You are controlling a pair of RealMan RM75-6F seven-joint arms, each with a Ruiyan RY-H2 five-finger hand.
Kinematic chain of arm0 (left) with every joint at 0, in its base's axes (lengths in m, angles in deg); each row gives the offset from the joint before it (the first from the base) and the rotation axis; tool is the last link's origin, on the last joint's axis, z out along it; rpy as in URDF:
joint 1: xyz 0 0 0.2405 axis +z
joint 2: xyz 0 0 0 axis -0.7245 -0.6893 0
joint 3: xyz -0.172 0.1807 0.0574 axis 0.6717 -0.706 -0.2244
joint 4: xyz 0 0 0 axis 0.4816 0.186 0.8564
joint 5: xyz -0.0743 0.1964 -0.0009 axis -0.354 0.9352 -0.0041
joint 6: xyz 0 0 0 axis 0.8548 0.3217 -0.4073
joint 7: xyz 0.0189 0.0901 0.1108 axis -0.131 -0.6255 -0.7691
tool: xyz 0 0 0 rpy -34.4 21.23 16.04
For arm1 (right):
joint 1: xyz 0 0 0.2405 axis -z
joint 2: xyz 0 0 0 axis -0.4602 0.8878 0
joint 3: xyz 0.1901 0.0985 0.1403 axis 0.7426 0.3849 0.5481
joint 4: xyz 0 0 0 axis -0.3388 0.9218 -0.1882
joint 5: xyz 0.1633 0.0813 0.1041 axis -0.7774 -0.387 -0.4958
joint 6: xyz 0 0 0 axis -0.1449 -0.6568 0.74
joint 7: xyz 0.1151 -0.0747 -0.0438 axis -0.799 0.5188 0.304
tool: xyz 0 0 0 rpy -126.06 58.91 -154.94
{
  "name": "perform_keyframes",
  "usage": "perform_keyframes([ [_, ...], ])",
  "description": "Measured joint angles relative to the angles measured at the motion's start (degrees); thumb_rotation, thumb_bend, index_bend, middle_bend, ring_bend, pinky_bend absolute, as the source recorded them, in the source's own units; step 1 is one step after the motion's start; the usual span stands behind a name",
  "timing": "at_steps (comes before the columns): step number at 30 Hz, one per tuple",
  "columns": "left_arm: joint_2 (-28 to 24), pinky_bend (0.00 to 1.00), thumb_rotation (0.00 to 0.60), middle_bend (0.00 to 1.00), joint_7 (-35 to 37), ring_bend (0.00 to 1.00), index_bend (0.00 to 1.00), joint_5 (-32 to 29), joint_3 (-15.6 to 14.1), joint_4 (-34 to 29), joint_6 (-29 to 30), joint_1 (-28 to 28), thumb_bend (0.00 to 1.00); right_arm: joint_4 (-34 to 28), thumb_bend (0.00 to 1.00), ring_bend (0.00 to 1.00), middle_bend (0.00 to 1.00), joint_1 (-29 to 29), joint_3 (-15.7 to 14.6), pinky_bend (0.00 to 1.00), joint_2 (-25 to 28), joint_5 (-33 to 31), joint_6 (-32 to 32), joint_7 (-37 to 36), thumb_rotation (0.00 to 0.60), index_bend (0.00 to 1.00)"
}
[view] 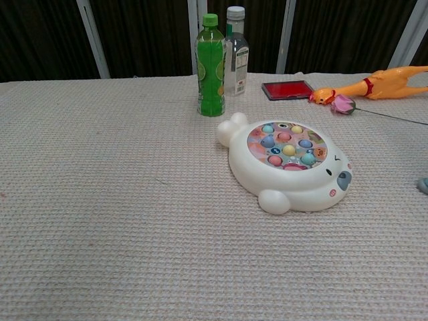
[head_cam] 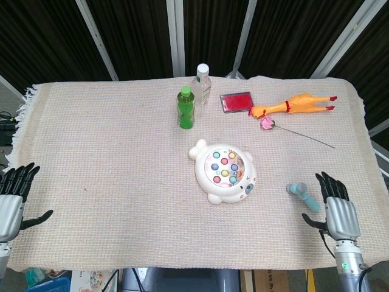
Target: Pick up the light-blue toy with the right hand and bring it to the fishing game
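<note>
Two bottles stand here: a green bottle (head_cam: 186, 107) and a clear bottle (head_cam: 202, 84). One fishing game (head_cam: 223, 171), one light-blue toy (head_cam: 303, 196), one rubber chicken (head_cam: 293, 105), one red case (head_cam: 236, 101), one flower (head_cam: 268, 123).

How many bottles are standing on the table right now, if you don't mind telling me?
2. The green bottle stands behind the fishing game, and the clear bottle with the white cap stands just behind it, slightly to its right. No others are visible.

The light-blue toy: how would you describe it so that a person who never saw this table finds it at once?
Start at the white fishing game in the middle of the cloth-covered table. Between it and the right hand at the near edge lies the light-blue toy. It is the only pale blue thing, with a round head and short handle.
</note>
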Motion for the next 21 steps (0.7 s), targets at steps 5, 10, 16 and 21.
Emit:
perform_keyframes([
  [5,-0.4,0.00,0.600,0.00,0.9,0.00,0.00,0.5,-0.3,-0.2,-0.1,0.0,0.00,-0.4,0.20,0.00,0.00,-2.1,3.2,0.00,-3.3,-7.9,2.0,3.0,0.600,0.03],
  [10,-0.9,0.00,0.600,0.00,1.9,0.00,0.00,1.0,-0.6,-0.4,-0.1,0.1,0.00,1.8,0.20,0.00,0.00,-3.3,4.9,0.00,-5.4,-12.5,2.6,5.2,0.600,0.08],
  [16,-1.4,0.00,0.600,0.00,2.8,0.00,0.00,1.0,-0.8,-0.5,-0.6,-0.1,0.00,4.5,0.20,0.00,0.00,-4.6,6.7,0.00,-7.1,-18.5,4.0,6.7,0.600,0.21],
  [21,-1.6,0.00,0.600,0.00,3.4,0.00,0.00,0.8,-0.7,-0.6,-0.7,-0.2,0.00,7.1,0.20,0.00,0.01,-5.7,7.1,0.00,-8.9,-21.0,4.9,8.4,0.600,0.30],
])
